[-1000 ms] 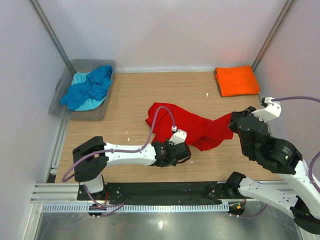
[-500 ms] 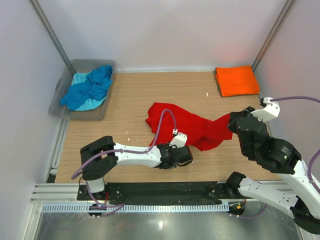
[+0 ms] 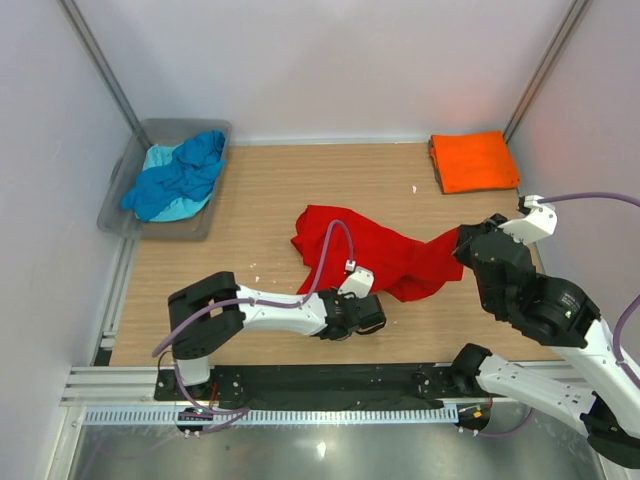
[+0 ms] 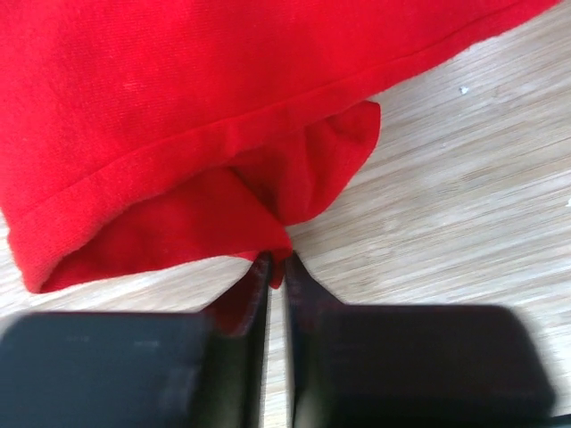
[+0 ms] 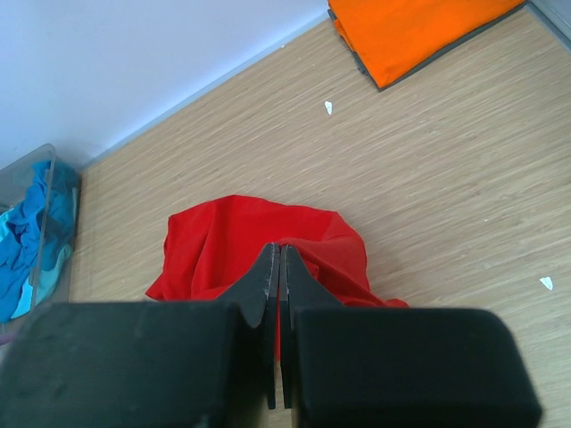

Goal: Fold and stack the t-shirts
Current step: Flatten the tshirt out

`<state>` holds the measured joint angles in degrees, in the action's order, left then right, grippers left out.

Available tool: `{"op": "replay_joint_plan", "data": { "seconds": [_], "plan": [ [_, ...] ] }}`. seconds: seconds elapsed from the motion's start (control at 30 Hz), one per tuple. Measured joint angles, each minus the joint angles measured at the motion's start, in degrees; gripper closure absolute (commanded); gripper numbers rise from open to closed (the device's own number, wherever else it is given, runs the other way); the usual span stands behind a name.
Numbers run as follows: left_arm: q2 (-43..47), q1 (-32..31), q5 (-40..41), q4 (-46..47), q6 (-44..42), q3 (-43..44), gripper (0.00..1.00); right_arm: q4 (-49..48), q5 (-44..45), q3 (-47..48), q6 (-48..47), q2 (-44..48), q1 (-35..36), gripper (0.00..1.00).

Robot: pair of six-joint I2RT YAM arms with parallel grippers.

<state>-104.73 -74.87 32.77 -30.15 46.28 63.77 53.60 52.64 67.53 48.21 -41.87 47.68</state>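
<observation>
A bright red t-shirt (image 3: 385,255) lies crumpled mid-table. My left gripper (image 3: 376,308) sits low at its near edge; in the left wrist view its jaws (image 4: 277,259) are pinched together on a small corner of the red cloth (image 4: 178,107). My right gripper (image 3: 462,243) is shut on the shirt's right end and holds it raised off the wood; red cloth (image 5: 223,241) shows in the slit behind its tips (image 5: 279,248). A folded orange t-shirt (image 3: 474,160) lies at the far right corner. Blue and turquoise t-shirts (image 3: 180,175) are heaped in the tub.
The grey translucent tub (image 3: 120,182) stands at the far left against the wall. White walls and metal posts close in the table on three sides. Bare wood lies between the tub, the red shirt and the orange t-shirt (image 5: 410,31).
My left gripper has lowered at the red shirt's near edge and its jaws have closed onto the cloth corner. The right gripper has barely moved.
</observation>
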Motion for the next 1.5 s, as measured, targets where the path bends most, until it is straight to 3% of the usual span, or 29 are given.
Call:
{"op": "replay_joint_plan", "data": {
  "seconds": [0.17, 0.4, 0.6, 0.73, 0.77, 0.8, 0.9, 1.1, 1.3, 1.5],
  "plan": [
    [-0.02, -0.02, 1.33, -2.38, 0.02, 0.83, 1.0, 0.0, 0.02, -0.02, 0.07, 0.0, 0.0, 0.99],
    [8.11, 0.0, 10.45, -17.09, -1.55, 9.64, 1.0, 0.44, 3.19, 3.39, -1.29, -4.72, 0.0, 0.99],
    [22.16, 2.38, 24.68, -32.5, -3.74, 24.55, 1.0, -2.82, 7.32, 18.88, -8.22, -18.1, -1.22, 0.99],
    [31.82, 11.91, 29.62, -31.26, -13.22, 27.02, 1.0, -5.09, 3.78, 31.95, -11.93, -27.63, -8.35, 0.99],
    [34.67, 16.59, 29.0, -27.91, -17.31, 25.92, 1.0, -5.44, 1.11, 35.01, -12.24, -29.79, -11.61, 0.99],
    [38.73, 24.46, 27.87, -22.56, -23.67, 24.2, 1.0, -6.34, -4.7, 39.89, -12.39, -34.03, -19.93, 0.99],
    [39.28, 32.33, 23.67, -16.81, -30.97, 24.87, 1.0, -3.65, -14.43, 46.21, -12.31, -40.46, -30.95, 0.99],
    [27.26, 43.82, 15.61, -8.61, -38.32, 34.25, 1.0, -2.54, -32.74, 54.18, -10.95, -51.21, -47.01, 0.99],
    [18.34, 49.59, 7.85, -8.0, -41.62, 42.42, 1.0, -2.38, -41.81, 59.39, -10.16, -52.87, -52.87, 0.99],
    [22.38, 49.79, 1.11, -6.97, -42.12, 46.31, 1.0, -3.82, -47.98, 62.12, -9.86, -49.31, -52.65, 0.99]
  ]
}}
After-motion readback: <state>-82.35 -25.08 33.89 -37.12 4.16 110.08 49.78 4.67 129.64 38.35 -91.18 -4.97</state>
